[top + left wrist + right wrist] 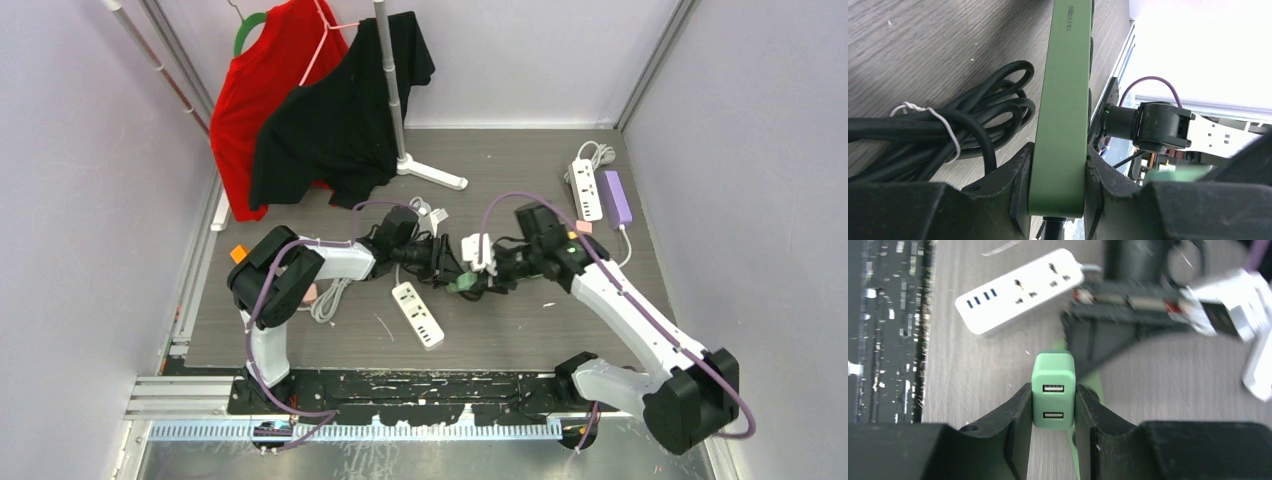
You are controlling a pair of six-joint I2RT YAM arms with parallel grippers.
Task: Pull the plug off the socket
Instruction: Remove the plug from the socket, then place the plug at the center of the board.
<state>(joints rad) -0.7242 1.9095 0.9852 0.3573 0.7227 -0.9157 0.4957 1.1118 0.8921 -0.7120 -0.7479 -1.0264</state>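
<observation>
Plug is a small green cube adapter with two USB ports on its face. It sits mid-tabletop where my two arms meet, and my right gripper is clamped on its two flat sides. It looks like hard, smooth plastic: light, rigid and not fragile, but slick enough that the pads could slide off if I pull at an angle. My left gripper is closed across the narrow width of the green socket strip, near the end where its black cord exits, with the cord lying bundled just beside it. From the right wrist view I cannot tell how deep the prongs are seated. I judge most of the resistance will be friction in the contacts, so I'd keep hold low on the plug body, brace the strip firmly, and pull straight along the prong axis. A white power strip lies nearby, apart from both.
</observation>
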